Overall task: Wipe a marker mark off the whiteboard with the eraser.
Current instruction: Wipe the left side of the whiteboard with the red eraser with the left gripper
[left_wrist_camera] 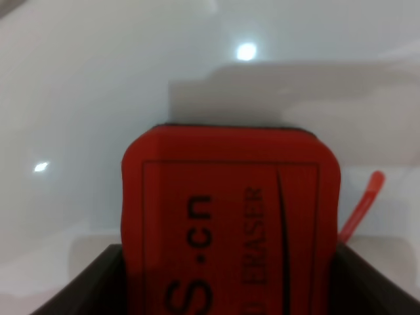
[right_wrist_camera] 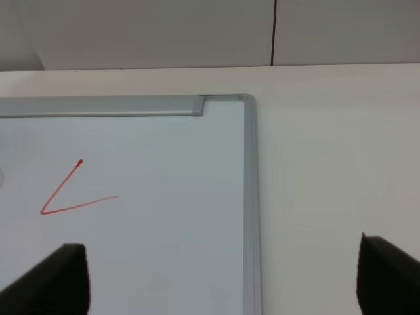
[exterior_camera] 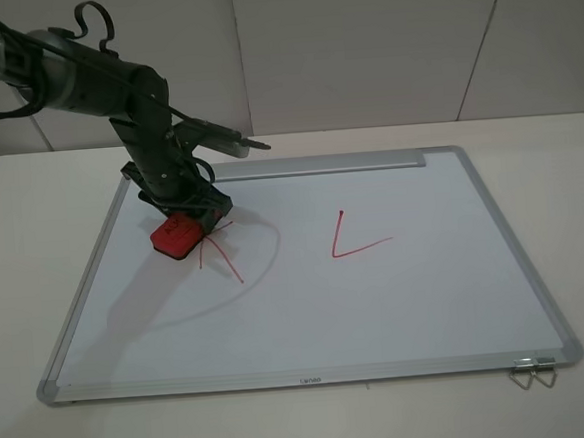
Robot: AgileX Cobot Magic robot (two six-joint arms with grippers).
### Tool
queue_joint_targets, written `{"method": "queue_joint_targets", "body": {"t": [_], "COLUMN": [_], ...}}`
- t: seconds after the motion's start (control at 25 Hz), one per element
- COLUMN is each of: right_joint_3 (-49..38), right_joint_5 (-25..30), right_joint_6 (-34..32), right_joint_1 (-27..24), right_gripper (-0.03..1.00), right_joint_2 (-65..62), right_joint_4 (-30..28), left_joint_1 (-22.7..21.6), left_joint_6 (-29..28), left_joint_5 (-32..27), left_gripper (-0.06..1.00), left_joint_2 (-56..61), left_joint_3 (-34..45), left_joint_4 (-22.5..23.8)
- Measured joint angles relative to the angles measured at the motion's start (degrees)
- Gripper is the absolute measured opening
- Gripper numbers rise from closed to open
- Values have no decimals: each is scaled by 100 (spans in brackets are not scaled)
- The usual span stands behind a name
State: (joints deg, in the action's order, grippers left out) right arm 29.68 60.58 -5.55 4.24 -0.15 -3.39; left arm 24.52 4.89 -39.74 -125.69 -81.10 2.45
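Note:
The whiteboard [exterior_camera: 378, 303] lies flat on the table, silver-framed. My left gripper [exterior_camera: 184, 219] is shut on the red eraser [exterior_camera: 176, 237], which rests on the board at the left edge of the red "K" mark [exterior_camera: 219, 256]. The mark's lower strokes show beside the eraser; its upper part is partly hidden under the gripper. In the left wrist view the eraser [left_wrist_camera: 230, 223] fills the space between the dark fingers [left_wrist_camera: 92, 282], and one red stroke [left_wrist_camera: 359, 205] runs beside it. My right gripper [right_wrist_camera: 220, 282] stands open above the board's right side; the exterior view does not show it.
A red "L"-shaped mark [exterior_camera: 357, 239] [right_wrist_camera: 69, 193] sits at the board's centre right. The silver tray strip [exterior_camera: 318, 165] runs along the far edge. A wire clip [exterior_camera: 531, 371] sticks out at the board's near right corner. White walls stand behind the table.

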Motion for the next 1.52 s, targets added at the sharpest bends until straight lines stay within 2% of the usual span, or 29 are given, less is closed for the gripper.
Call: {"method": "queue_joint_targets", "body": {"t": [0.2,0.52,0.64,0.8,0.96,1.12,1.52], "right_joint_3": [0,0,0,0,0,0,0], "right_joint_5": [0,0,0,0,0,0,0], "right_joint_6": [0,0,0,0,0,0,0], "right_joint_1": [0,0,0,0,0,0,0], "right_gripper": [72,72,72,72,72,72,72], "right_joint_2": [0,0,0,0,0,0,0], "right_joint_4": [0,0,0,0,0,0,0], "left_joint_1": [582,1392,1505,1505,1415,1198,-16], "left_joint_6": [24,85,90,90,-10,-188,-832], "left_joint_5": [63,92,28,-41,-62,-7,439], "left_gripper": [57,57,57,57,57,57,57], "left_joint_2": [-45,-85,-91,-102,-95,92,605], "left_joint_3": [-30,-45,-45,-68,-36,390,1534], "left_joint_4": [-19,-549,-743,-752,-798,-782,-441]}}
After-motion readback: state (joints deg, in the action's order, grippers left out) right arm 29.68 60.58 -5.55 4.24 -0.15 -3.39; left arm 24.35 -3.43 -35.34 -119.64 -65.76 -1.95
